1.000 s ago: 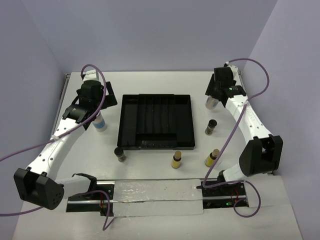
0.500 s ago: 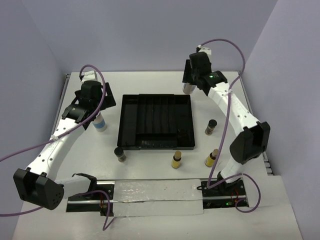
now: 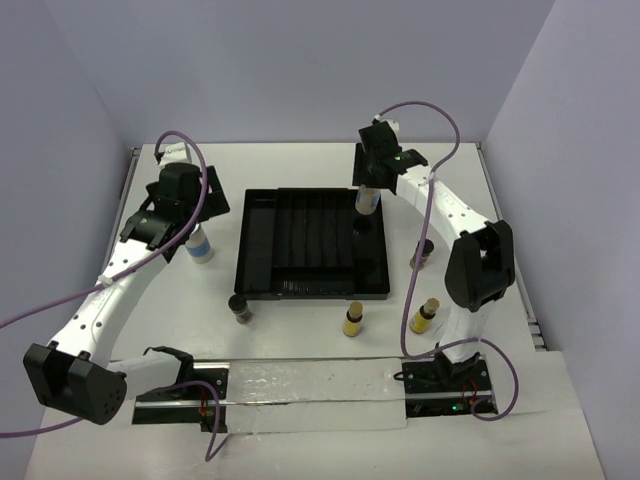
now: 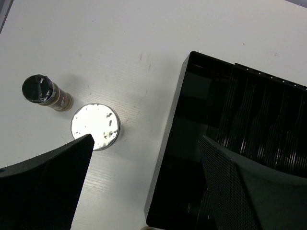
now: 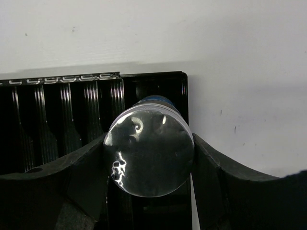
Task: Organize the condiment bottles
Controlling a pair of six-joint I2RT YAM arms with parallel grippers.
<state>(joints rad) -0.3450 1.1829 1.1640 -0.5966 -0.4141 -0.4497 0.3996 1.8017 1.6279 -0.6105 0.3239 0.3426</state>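
Observation:
My right gripper (image 3: 367,192) is shut on a blue-labelled bottle with a shiny silver cap (image 5: 148,153) and holds it over the back right corner of the black tray (image 3: 262,240). A finger presses on each side of the cap. My left gripper (image 3: 172,228) stands open above the table, left of the tray, and holds nothing (image 4: 146,143). Just beside it stands a white blue-labelled bottle (image 3: 200,246) with a silvery top (image 4: 95,126). A dark jar (image 3: 239,307) and two yellow bottles (image 3: 353,318) (image 3: 423,316) stand in front of the tray. Another dark jar (image 3: 424,252) is to the tray's right.
The tray (image 4: 192,124) has a wide left compartment and several narrow ribbed slots (image 5: 57,120). A dark black-capped jar (image 4: 43,91) shows beyond the silvery-topped bottle in the left wrist view. A clear strip (image 3: 310,392) lies along the near edge between the arm bases.
My right arm has swung left from the table's back right corner, carrying the bottle to above the tray's back right corner. The left arm has hardly moved.

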